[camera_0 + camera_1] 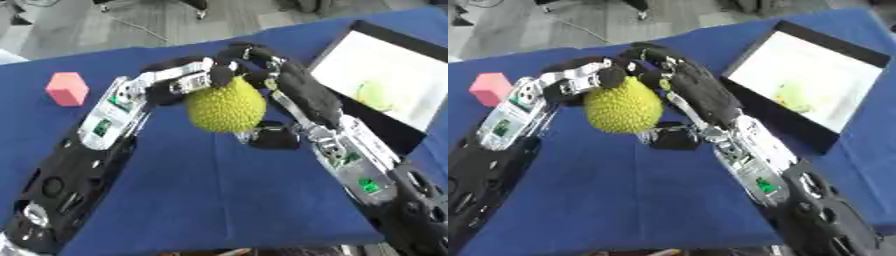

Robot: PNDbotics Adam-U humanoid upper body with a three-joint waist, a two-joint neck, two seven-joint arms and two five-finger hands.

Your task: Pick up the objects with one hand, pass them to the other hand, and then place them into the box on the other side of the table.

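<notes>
Above the blue table, the left hand and right hand both curl their fingers around a bumpy yellow-green ball held between them. A pink cube sits at the left (well apart from the hands), and the white-lined box lies at the right.

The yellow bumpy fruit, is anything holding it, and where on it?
Both hands meet on the yellow bumpy fruit: the left hand curls over its top left, the right hand wraps its right side, thumb underneath.

Bumpy yellow-green fruit, pink block, seemingly
</notes>
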